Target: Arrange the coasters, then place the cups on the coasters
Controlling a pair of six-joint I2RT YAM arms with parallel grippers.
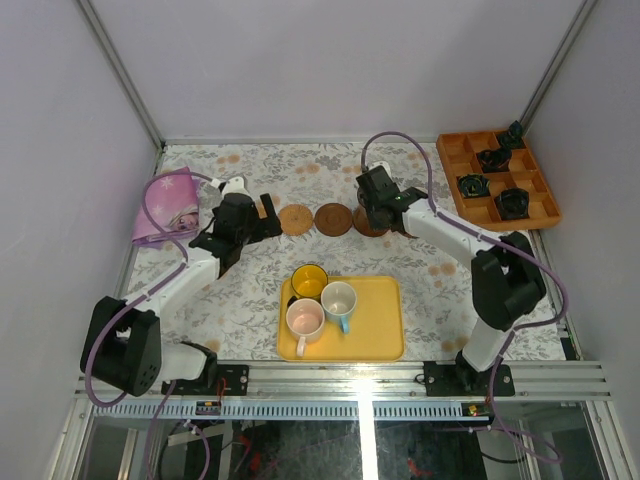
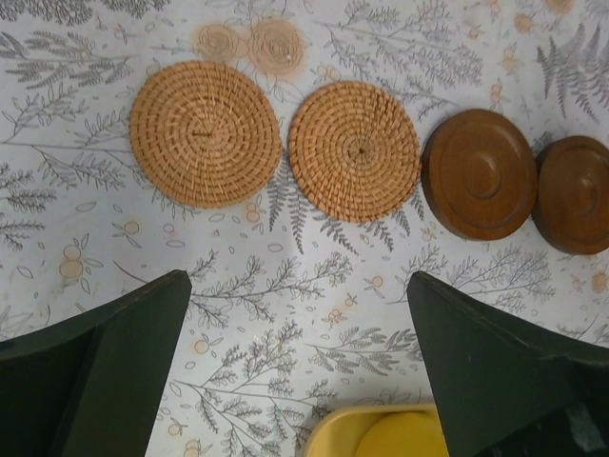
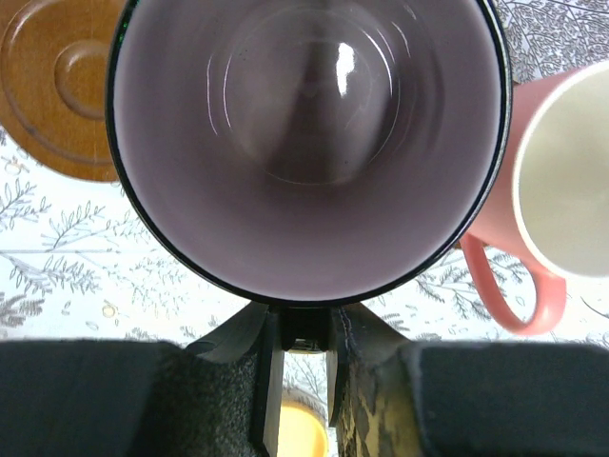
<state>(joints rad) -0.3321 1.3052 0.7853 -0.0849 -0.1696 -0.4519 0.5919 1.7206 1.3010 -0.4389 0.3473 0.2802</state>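
Floral table: coasters, yellow tray

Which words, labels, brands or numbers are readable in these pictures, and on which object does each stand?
None readable.
The purple-grey cup, woven coaster and yellow tray show no print.
On the front rail, small coloured marks are too small to read.

Top external: fixed high at the near edge, facing down over the whole table. Left wrist: near, straight down on the coasters. Right wrist: very near, down into the purple-grey cup. Shared by all three: a dark brown coaster.
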